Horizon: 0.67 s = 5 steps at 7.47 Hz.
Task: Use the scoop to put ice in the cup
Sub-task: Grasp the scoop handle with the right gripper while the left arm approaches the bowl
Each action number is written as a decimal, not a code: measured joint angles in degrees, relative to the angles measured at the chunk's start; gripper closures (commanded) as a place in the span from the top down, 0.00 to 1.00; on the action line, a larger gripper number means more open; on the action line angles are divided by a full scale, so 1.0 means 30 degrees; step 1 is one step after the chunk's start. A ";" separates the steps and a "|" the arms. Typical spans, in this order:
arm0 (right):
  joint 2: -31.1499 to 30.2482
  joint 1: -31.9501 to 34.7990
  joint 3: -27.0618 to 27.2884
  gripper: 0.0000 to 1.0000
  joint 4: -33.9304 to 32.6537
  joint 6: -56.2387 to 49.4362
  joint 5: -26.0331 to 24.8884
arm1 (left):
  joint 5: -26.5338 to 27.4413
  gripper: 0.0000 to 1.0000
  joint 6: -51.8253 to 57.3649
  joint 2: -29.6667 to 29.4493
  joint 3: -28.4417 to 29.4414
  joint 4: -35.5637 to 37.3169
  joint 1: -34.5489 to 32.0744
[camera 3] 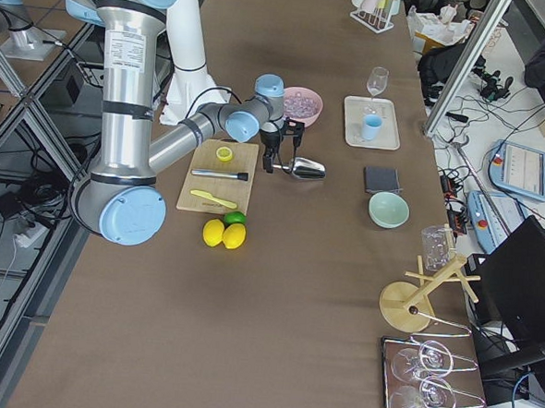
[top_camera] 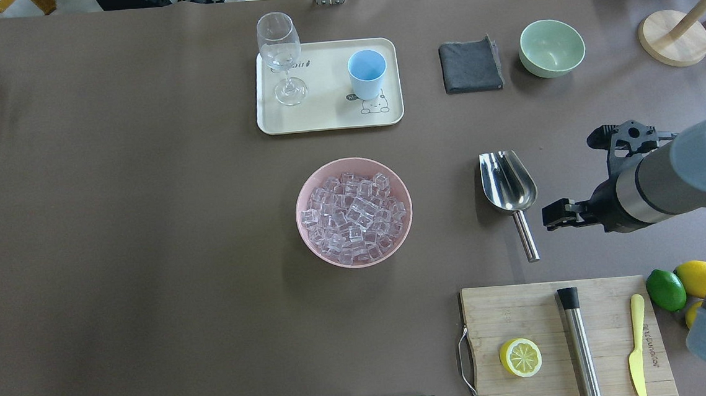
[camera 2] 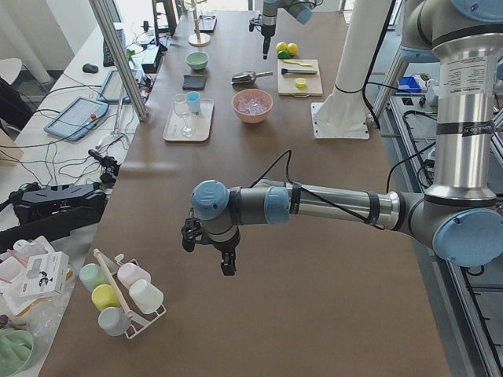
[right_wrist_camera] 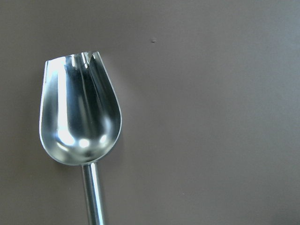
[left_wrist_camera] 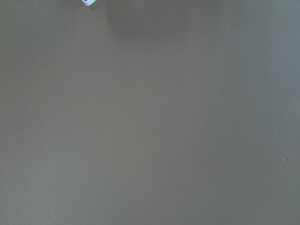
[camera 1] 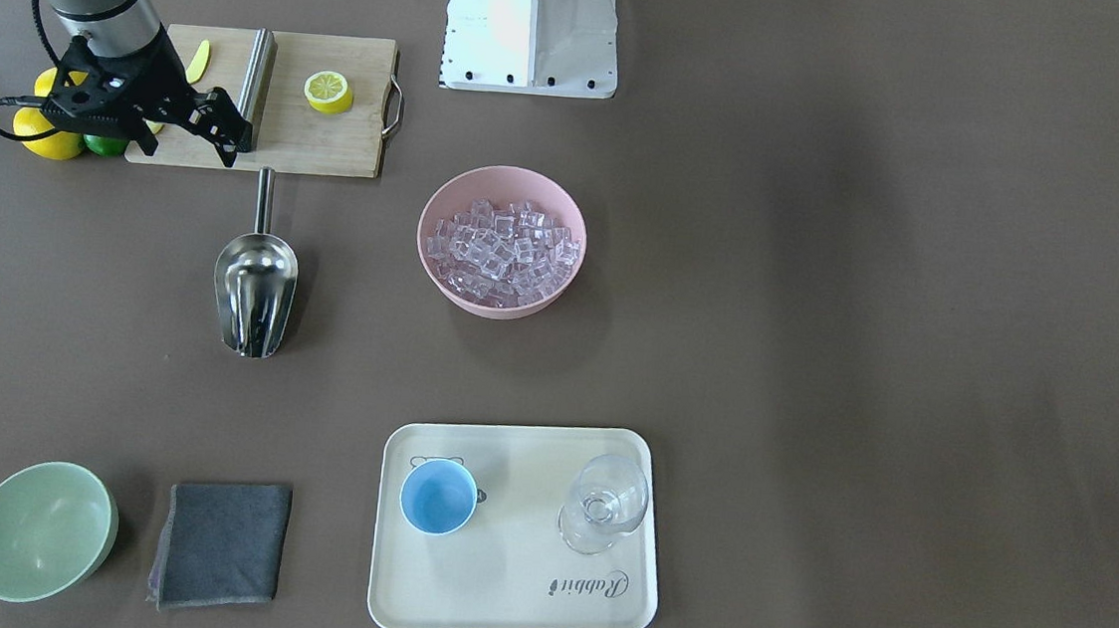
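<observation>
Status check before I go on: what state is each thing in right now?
scoop, lying on the table, empty, ungrasped.
cup, upright on the tray, empty.
ice, all in the pink bowl.
stemmed glass, upright on the tray, empty.
green bowl, upright, empty.
right tool, open, holding nothing, near the scoop.
left tool, over bare table; open or shut unclear.

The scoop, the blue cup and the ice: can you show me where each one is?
scoop (top_camera: pixel 507 181): overhead exterior view, on the inside of its shiny trough.
cup (top_camera: pixel 367 68): overhead exterior view, on its light-blue inside.
ice (top_camera: pixel 354 215): overhead exterior view, on the middle of the heap of cubes.
</observation>
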 measured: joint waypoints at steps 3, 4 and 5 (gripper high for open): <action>0.0456 -0.2380 -0.0122 0.99 0.0068 -0.0477 -0.2321 | 0.0037 0.98 0.0036 -0.0263 -0.0375 -0.1042 0.0617; 0.0729 -0.2606 -0.0565 0.98 0.0172 -0.1050 -0.2516 | 0.0017 0.98 0.0044 -0.0454 -0.0616 -0.2478 0.1783; 0.0998 -0.2689 -0.1318 0.98 0.0839 -0.1321 -0.2584 | 0.0009 0.98 0.0050 -0.0955 -0.0881 -0.3786 0.3212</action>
